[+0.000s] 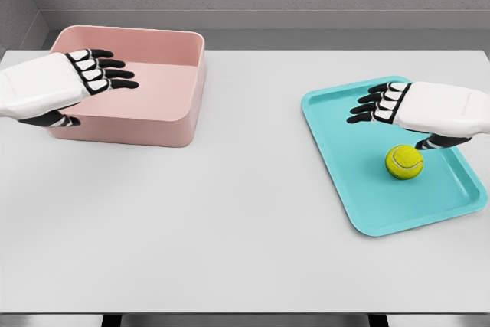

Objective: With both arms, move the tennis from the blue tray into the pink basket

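So, head view only: tennis ball [404, 162] sits on the blue tray [348, 197] at the right of the counter [245, 227], roughly mid-tray, not lifted. Right hand [398, 106] hovers over the tray's far half, just beyond the ball, fingers [366, 109] spread flat and pointing left, holding nothing; thumb tip reaches down close to the ball, can't tell if it touches. Left hand [84, 78] is over the pink basket [184, 124] at far left, fingers stretched out straight toward the right, also empty. Basket looks empty.

Risks, my read: ball is round and free on a smooth tray, so a nudge from that thumb could roll it toward the near rim or over the low lip. Flat palm needs to curl around it; a shallow pinch would likely squirt it out. Left hand parked over the basket opening could block the drop.

Counter between tray and basket carries nothing in the way.
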You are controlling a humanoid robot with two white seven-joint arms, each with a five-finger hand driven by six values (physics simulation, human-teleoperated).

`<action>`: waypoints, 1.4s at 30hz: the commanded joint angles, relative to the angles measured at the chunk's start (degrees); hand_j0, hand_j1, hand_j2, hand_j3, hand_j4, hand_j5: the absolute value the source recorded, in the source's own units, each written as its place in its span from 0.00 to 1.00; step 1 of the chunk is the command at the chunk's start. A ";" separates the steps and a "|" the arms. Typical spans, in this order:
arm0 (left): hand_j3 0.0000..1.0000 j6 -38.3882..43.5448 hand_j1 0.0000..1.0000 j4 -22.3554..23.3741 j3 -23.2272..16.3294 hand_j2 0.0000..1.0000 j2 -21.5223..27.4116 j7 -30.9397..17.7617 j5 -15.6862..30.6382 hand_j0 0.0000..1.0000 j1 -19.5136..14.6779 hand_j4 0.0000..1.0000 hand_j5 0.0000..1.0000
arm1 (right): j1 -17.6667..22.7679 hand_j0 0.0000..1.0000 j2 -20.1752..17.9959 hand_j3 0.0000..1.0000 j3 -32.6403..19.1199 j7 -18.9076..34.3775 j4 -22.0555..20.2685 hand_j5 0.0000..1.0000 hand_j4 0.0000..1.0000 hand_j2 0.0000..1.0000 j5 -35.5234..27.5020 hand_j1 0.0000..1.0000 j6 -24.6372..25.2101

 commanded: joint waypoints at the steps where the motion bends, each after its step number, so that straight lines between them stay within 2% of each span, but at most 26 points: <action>1: 1.00 0.04 1.00 -0.15 0.00 1.00 0.43 -0.04 0.34 1.00 0.00 1.00 1.00 | 0.00 1.00 -0.23 1.00 -0.05 0.19 0.02 1.00 1.00 1.00 -0.29 1.00 0.12; 6: 1.00 0.04 1.00 -0.15 0.00 1.00 0.34 -0.04 0.34 1.00 0.00 1.00 1.00 | 0.35 1.00 0.04 1.00 0.66 0.54 0.37 1.00 1.00 1.00 0.77 1.00 0.12; 12: 1.00 0.04 1.00 -0.15 -0.09 1.00 0.25 -0.12 -0.28 1.00 0.88 1.00 1.00 | 1.05 1.00 0.56 1.00 3.82 3.80 6.52 1.00 1.00 1.00 0.07 1.00 0.12; 14: 1.00 0.04 1.00 -0.15 -0.09 1.00 0.25 -0.30 -0.28 1.00 0.88 1.00 1.00 | 0.97 1.00 3.03 1.00 4.70 3.88 8.63 1.00 1.00 1.00 0.07 1.00 0.12; 18: 1.00 0.04 1.00 -0.15 -0.09 1.00 0.43 -0.30 -0.28 1.00 0.88 1.00 1.00 | 0.97 1.00 4.87 1.00 4.79 4.06 11.88 1.00 1.00 1.00 0.07 1.00 0.12; 19: 1.00 0.04 1.00 -0.15 -0.09 1.00 0.43 -0.30 -0.19 1.00 0.88 1.00 1.00 | 0.97 1.00 5.49 1.00 4.79 5.55 13.02 1.00 1.00 1.00 0.07 1.00 0.12; 26: 1.00 0.04 1.00 -0.23 -0.09 1.00 0.34 -0.30 -0.28 1.00 0.97 1.00 1.00 | 1.49 1.00 5.75 1.00 5.67 6.08 15.48 1.00 1.00 1.00 0.15 1.00 0.12; 36: 1.00 0.04 1.00 -0.41 -0.09 1.00 0.16 -0.30 -0.28 1.00 1.23 1.00 1.00 | 1.32 1.00 9.44 1.00 6.63 6.52 21.37 1.00 1.00 1.00 0.86 1.00 0.12; 42: 1.00 0.04 1.00 -0.50 -0.35 1.00 0.25 -0.30 -0.28 1.00 1.23 1.00 1.00 | 1.23 0.98 10.23 0.98 6.72 6.43 21.90 0.98 0.98 0.98 1.74 0.98 0.12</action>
